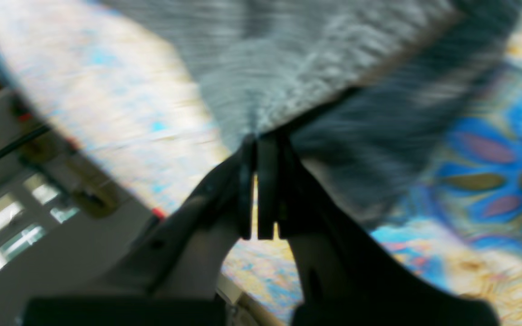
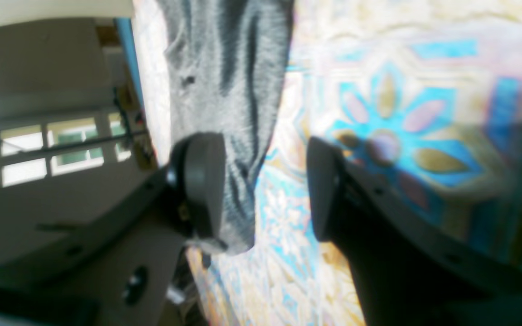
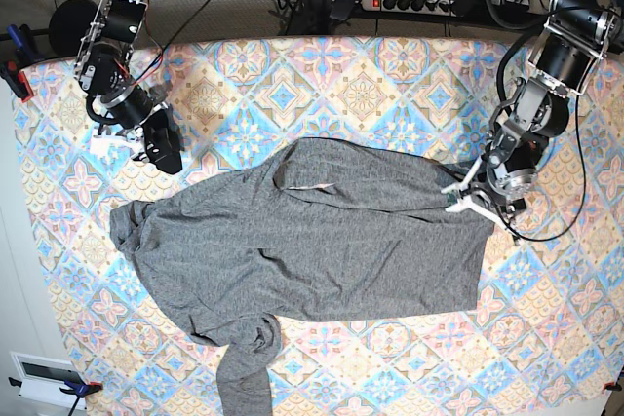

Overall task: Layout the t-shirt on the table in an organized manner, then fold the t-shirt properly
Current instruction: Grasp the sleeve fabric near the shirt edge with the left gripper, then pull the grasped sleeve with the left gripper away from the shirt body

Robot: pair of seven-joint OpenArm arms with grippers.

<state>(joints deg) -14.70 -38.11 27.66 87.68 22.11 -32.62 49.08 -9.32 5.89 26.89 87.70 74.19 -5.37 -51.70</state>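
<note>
Now the left claw (image 1: 257, 190) is clenched on the shirt's (image 3: 312, 241) edge (blurry wrist view), at the desk's (image 3: 390, 65) right side in the base view. Right claw (image 2: 263, 185) gapes wide, grasping nothing, a sleeve lying on the table below.

left gripper (image 1: 257, 149) clamped, right gripper (image 2: 263, 185) spread

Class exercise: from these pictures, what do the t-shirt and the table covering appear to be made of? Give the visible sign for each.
T-shirt: seems a soft knit fabric, matte heathered grey; it creases and drapes limply, with fine ribbing in the right wrist view.
Table covering: looks like printed cloth or possibly vinyl, with flat pastel diamond tiles and flower medallions; the finish is hard to tell.
</note>
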